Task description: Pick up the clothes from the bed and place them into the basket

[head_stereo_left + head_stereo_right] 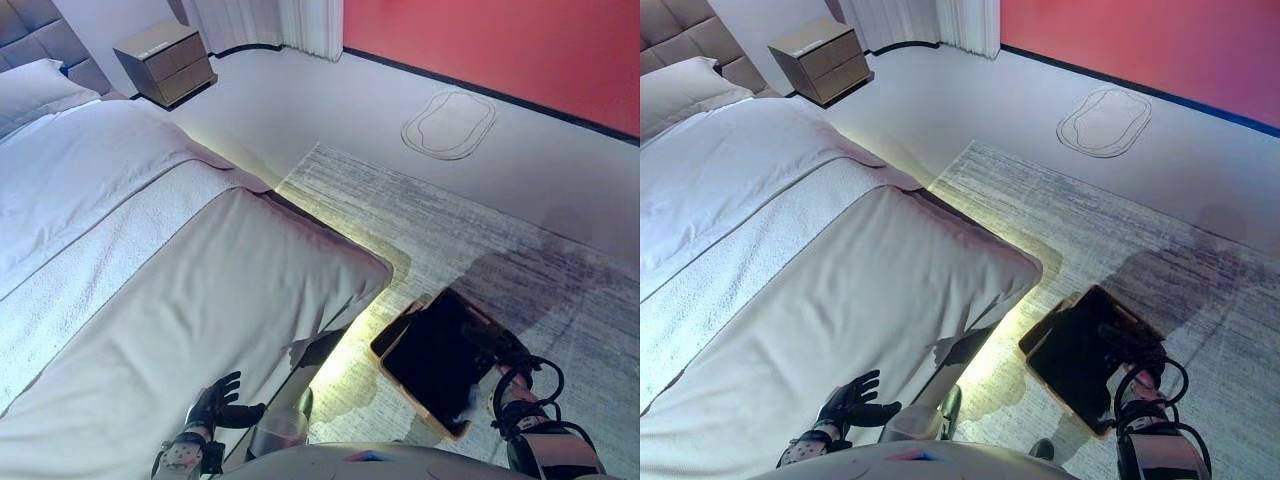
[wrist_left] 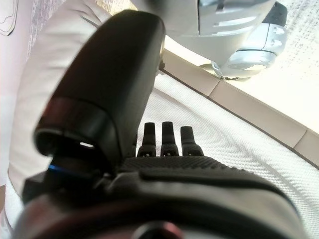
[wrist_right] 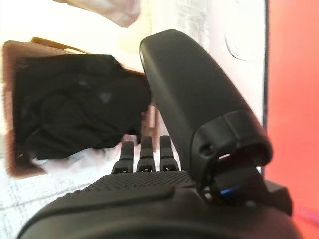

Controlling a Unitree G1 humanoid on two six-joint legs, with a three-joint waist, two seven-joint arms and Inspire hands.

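Two dark hands frame a quiet bedroom scene. Black, crumpled clothes (image 1: 440, 355) fill a rectangular tan basket (image 1: 424, 418) on the streaked grey rug (image 1: 480, 230), just beside the bed's foot corner. The right hand (image 3: 144, 159) hovers beside the basket rim, its fingers straight and empty. The left hand (image 1: 218, 400) rests over the bed (image 1: 200, 290), fingers spread loosely above the smooth cream cover and a band of nubbly white blanket. A boxy wooden nightstand (image 1: 165, 60) stands by the padded headboard, near pleated curtains (image 1: 280, 22).
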